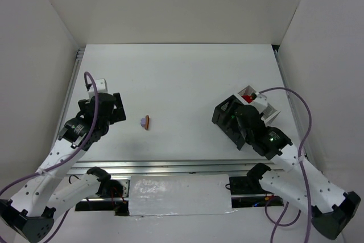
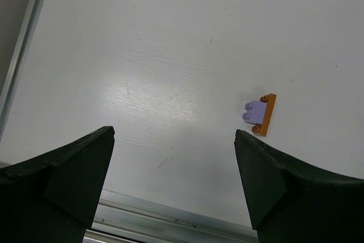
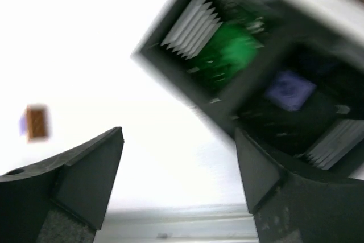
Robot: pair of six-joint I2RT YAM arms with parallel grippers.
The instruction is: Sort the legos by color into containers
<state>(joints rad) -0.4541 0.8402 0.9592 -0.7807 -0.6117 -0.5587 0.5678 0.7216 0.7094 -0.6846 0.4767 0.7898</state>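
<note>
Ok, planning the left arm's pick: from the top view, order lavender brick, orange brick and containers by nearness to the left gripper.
From the left gripper:
1. Lavender brick, just to its right.
2. Orange brick, against the lavender one's far side.
3. Containers, far over on the right side.

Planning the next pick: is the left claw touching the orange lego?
Apart. The top view shows bare table between the left claw and the orange lego.
</note>
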